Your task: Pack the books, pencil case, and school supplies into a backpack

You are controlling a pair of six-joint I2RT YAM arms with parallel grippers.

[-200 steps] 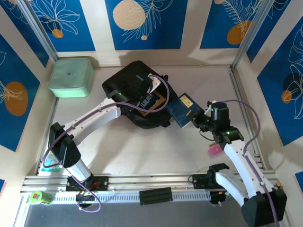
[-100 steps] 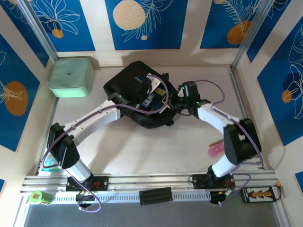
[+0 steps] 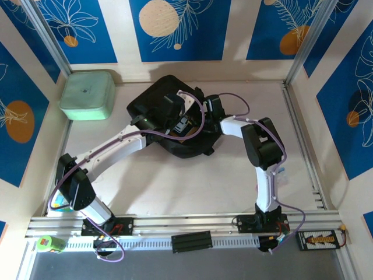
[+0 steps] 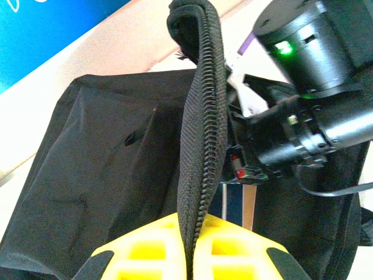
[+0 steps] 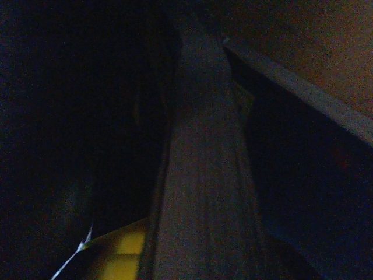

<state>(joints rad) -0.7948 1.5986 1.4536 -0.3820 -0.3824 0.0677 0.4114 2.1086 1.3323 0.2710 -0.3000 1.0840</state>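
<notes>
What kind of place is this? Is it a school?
Probably not a school; it looks like a robot test booth. The left arm and right arm are bolted to a metal rail, and blue leaf-patterned panels wall in the table holding a backpack.

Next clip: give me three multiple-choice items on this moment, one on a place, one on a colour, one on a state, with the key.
1. Where does the mint-green box sit?
A. near right corner
B. far left corner of the table
C. centre

2. What colour are the fingers of the left gripper?
A. red
B. white
C. yellow

3. The left gripper is:
A. shut on the zipper edge of the backpack
B. open in the air
C. shut on the box

Key:
1 B, the top view shows it against the far left walls.
2 C, the left wrist view shows yellow.
3 A, the fingers pinch the zipper edge between them.
</notes>
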